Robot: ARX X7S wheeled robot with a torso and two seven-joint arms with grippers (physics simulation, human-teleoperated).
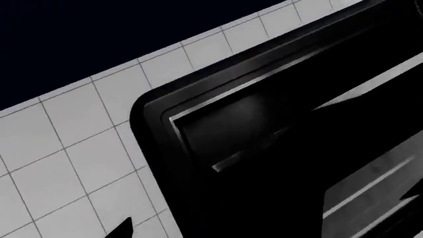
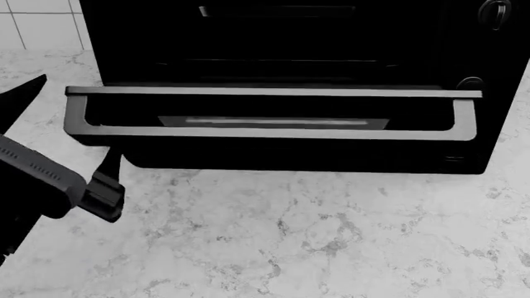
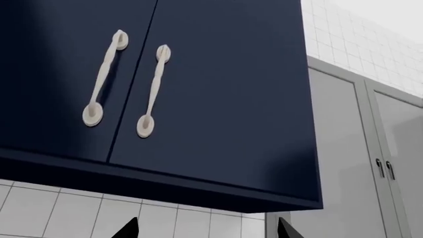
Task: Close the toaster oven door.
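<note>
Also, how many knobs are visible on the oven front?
2: one knob at the oven's upper right, another lower, just above the door. More may be hidden or out of frame.

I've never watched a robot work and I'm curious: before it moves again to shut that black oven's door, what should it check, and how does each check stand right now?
1. Wide black glass-windowed toaster oven door hangs open, folded down: not ok, still to close.
2. Left end effector sits below the door's left corner: ok.
3. Contact between the left end effector and the door: cannot tell.
4. Large boxy black toaster oven sits on the white marbled countertop: ok.
5. Right end effector points at the dark blue wall cabinet, away from the oven: ok.
</note>
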